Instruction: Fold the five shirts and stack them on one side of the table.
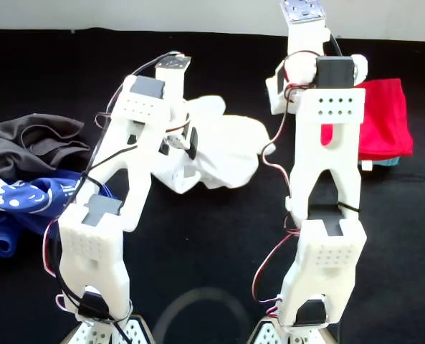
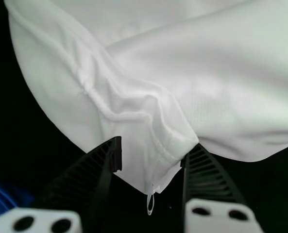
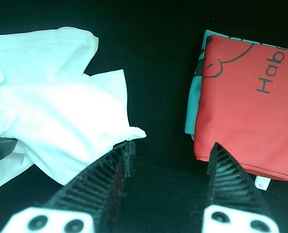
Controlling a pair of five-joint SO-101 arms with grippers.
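A crumpled white shirt (image 1: 223,147) lies mid-table. My left gripper (image 1: 185,143) sits at its near-left edge. In the left wrist view this gripper (image 2: 151,162) is open, and a hemmed corner of the white shirt (image 2: 148,97) hangs between its black fingers (image 2: 102,172). A folded red shirt (image 1: 384,118) rests on a teal one (image 3: 193,104) at the far right. My right gripper (image 3: 170,150) is open and holds nothing, hovering over bare black table between the white shirt (image 3: 61,121) and the red shirt (image 3: 250,107).
A dark grey shirt (image 1: 29,140) and a blue patterned shirt (image 1: 18,204) lie bunched at the left edge of the black table (image 1: 219,236). A pale wall runs along the back. Both arm bases stand at the front edge.
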